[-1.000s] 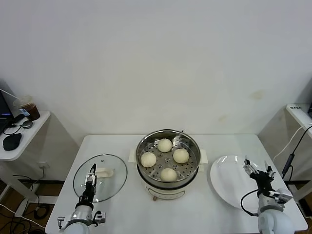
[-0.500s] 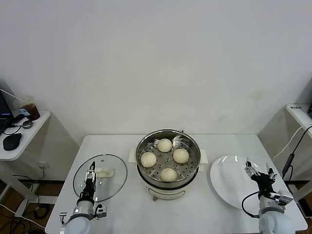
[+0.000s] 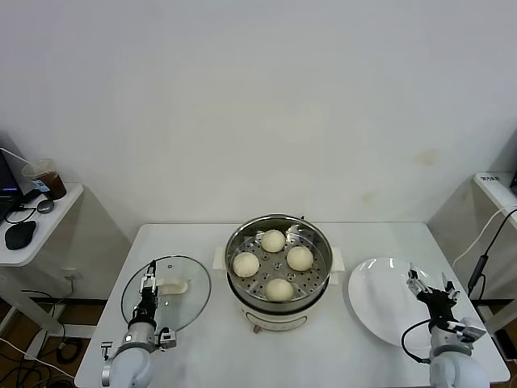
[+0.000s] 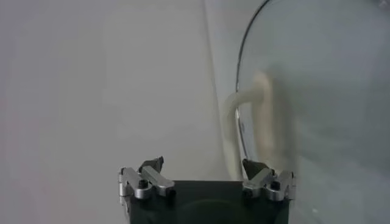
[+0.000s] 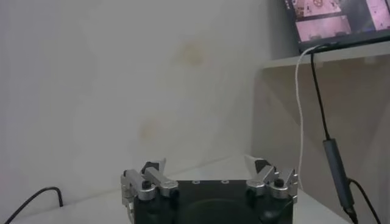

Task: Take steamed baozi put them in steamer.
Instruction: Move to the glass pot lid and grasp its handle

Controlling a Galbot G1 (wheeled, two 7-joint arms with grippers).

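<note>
While four steamed baozi (image 3: 273,263) sit on the perforated tray inside the steamer (image 3: 279,242), both arms hang low at the near edge of the white table (image 3: 323,356), well apart from the pot. One bun lies toward the wall, one toward the robot, and one on each side between them, none touching another. To the steamer's left, just beside its cream base, the glass lid (image 3: 166,293) lies flat on the table with its white handle (image 3: 173,285) facing the pot. Over the lid stands the left gripper (image 3: 146,284), jaws spread and holding nothing; its wrist view shows the fingertips (image 4: 153,164) apart, with the lid's edge and handle beyond them. To the steamer's right, near it but not touching, rests a white plate (image 3: 380,303). Above the plate's outer rim, on the side away from the steamer, stands the right gripper (image 3: 429,288), jaws likewise spread and holding nothing.
</note>
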